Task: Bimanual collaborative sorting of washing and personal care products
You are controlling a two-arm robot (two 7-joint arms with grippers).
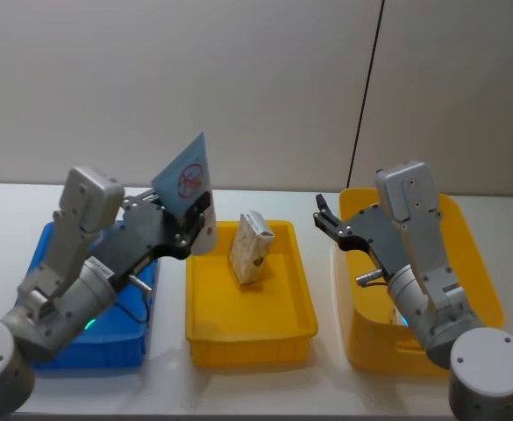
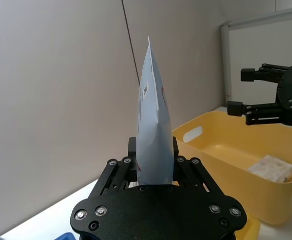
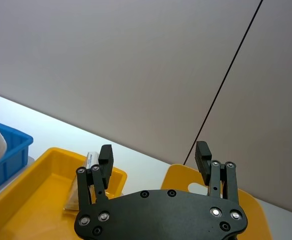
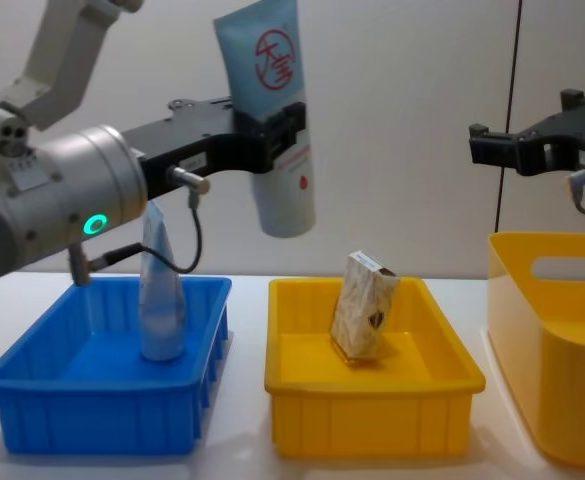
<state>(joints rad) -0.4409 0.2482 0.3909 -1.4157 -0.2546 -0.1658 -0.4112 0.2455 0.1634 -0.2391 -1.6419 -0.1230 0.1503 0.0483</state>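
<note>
My left gripper (image 4: 284, 128) is shut on a light-blue squeeze tube (image 4: 272, 100) with a red circled character, held high with its white cap end down over the gap between the blue tray (image 4: 102, 405) and the middle yellow tray (image 4: 372, 385). The head view shows the same tube (image 1: 186, 180) in the left gripper (image 1: 196, 215), and the left wrist view shows the tube (image 2: 153, 135) edge-on. A beige speckled pack (image 4: 364, 305) leans in the middle yellow tray (image 1: 252, 338). My right gripper (image 1: 328, 219) hangs open and empty, raised between that tray and the right yellow bin (image 1: 475, 263).
A pale bluish tube-shaped item (image 4: 160, 295) stands upright in the blue tray. The deep yellow bin (image 4: 552, 350) sits at the far right. A white wall rises close behind the table.
</note>
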